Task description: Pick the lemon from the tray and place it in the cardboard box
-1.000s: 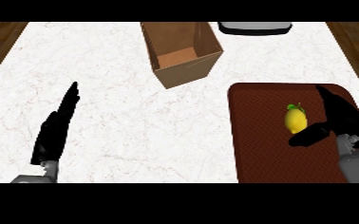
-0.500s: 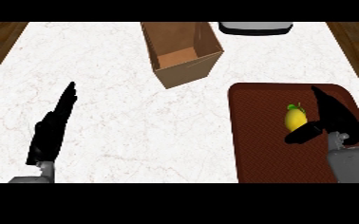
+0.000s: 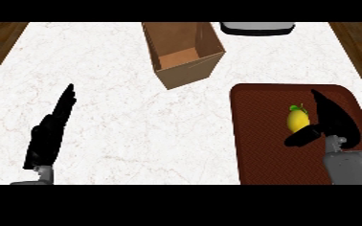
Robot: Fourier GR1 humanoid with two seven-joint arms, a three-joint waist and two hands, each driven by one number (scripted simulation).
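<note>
A yellow lemon [image 3: 298, 118] with a green stem lies on the dark red tray [image 3: 265, 139] at the right. My right hand [image 3: 333, 118] is just right of the lemon, open, fingers straight along its right side and the thumb reaching below it. The fingers look very close to the lemon, and I cannot tell whether they touch it. The open cardboard box [image 3: 182, 52] stands upright at the upper middle of the counter. My left hand [image 3: 50, 133] rests open at the lower left, fingers pointing up, away from everything.
A grey and black appliance [image 3: 256, 28] sits at the counter's back edge, right of the box. White marble counter [image 3: 134, 119] lies between the box and the tray. Wood floor shows at both upper corners.
My right hand has shifted slightly left and closer to the lemon, its thumb now under the fruit. The lemon and the box have stayed put; my left hand has shifted slightly left.
</note>
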